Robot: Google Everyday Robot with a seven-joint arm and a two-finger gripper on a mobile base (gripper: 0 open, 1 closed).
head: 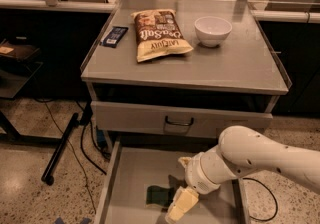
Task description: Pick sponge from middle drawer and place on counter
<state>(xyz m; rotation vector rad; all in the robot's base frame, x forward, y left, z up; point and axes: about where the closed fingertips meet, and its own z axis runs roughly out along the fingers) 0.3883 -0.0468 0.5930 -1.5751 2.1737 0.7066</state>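
Note:
The sponge [158,195], dark green face up, lies flat on the bottom of the open middle drawer [134,168], near its front centre. My gripper [176,210] hangs from the white arm [250,160] and reaches down into the drawer. It sits right at the sponge's right edge and covers part of it. I cannot tell whether it touches the sponge. The grey counter [225,65] is above the drawer.
On the counter are a chip bag [160,33], a white bowl [213,30] and a dark blue flat packet [114,36]. The closed upper drawer front with a dark handle [179,121] sits just above the open drawer. A black pole [60,149] and cables lie on the floor at left.

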